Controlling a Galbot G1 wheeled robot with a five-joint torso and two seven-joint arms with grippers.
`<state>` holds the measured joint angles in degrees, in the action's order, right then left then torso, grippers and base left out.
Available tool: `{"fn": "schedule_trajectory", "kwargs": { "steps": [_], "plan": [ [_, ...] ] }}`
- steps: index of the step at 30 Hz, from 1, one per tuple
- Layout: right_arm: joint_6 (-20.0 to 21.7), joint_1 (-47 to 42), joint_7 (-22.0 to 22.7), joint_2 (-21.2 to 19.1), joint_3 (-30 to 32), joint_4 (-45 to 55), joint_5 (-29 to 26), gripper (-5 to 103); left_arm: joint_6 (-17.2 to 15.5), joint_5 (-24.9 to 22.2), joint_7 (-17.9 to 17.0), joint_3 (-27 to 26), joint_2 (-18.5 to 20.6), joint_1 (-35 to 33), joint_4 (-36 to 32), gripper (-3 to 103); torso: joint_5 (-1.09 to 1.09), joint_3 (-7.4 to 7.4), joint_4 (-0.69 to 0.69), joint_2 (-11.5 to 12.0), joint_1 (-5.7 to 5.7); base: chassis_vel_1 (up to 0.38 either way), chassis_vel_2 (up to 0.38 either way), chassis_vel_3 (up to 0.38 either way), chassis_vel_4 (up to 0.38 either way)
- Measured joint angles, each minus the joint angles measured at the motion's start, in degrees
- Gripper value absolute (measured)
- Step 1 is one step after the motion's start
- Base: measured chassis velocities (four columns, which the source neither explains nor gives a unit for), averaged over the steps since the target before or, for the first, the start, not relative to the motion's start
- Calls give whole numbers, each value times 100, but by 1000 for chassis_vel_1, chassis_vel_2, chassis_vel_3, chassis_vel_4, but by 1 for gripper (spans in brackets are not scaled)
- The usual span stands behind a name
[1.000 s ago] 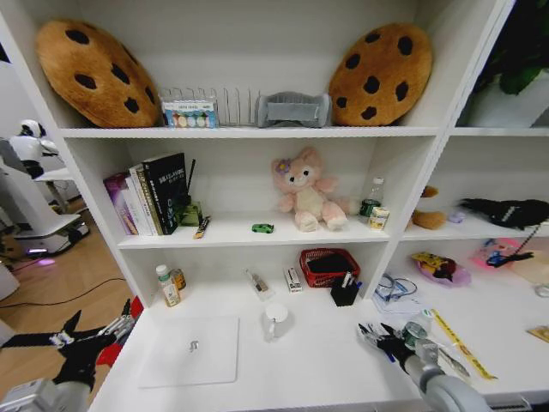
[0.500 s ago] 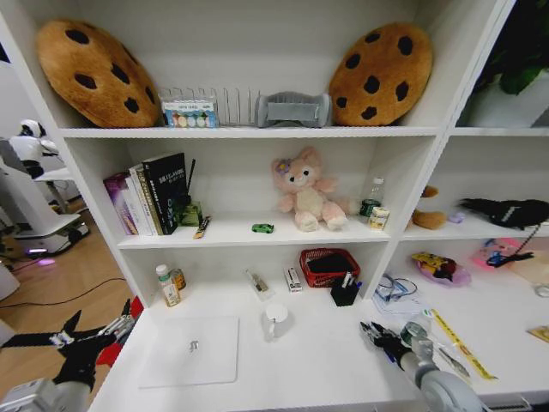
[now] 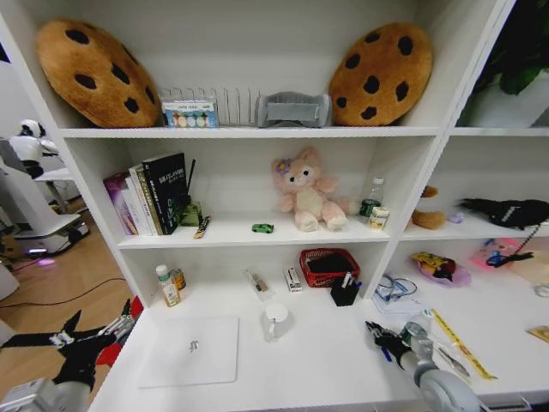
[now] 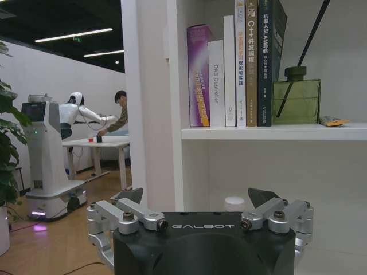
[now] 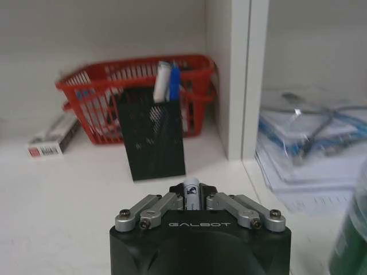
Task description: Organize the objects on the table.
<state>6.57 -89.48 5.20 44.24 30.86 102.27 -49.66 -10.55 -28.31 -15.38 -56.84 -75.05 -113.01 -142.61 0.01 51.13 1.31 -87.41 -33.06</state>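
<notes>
Right gripper (image 5: 192, 200) clamps a pen (image 5: 191, 193) before the black holder (image 5: 152, 132); left gripper (image 4: 202, 213) spread.

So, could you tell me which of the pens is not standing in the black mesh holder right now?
The white pen clamped in the right gripper. The two other pens stand upright in the black mesh holder, ahead of the gripper.

Head: high, looking down at the black pen holder (image 3: 344, 293) from afar.
Right wrist: low, close, facing the same pen holder (image 5: 152, 132).
Left wrist: faces books (image 4: 235, 63), well left of it.
</notes>
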Motion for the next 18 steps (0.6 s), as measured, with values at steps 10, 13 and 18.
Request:
{"fn": "schedule_trajectory", "kwargs": {
  "steps": [10,13,18],
  "plan": [
    [-1662,1438,416,112,-1001,106,1407,13,0,0,-1,0,0,0,0,100,0,1,-1,1,0,0,0,0,0],
    [-2010,2075,796,222,-1494,-124,1708,13,1,0,-1,0,0,0,0,100,-1,0,-2,0,-1,0,0,0,0],
    [-2436,2886,1405,499,-1994,-889,2198,13,0,0,-1,0,0,0,0,100,0,1,-2,0,-1,0,0,0,0]
  ]
}}
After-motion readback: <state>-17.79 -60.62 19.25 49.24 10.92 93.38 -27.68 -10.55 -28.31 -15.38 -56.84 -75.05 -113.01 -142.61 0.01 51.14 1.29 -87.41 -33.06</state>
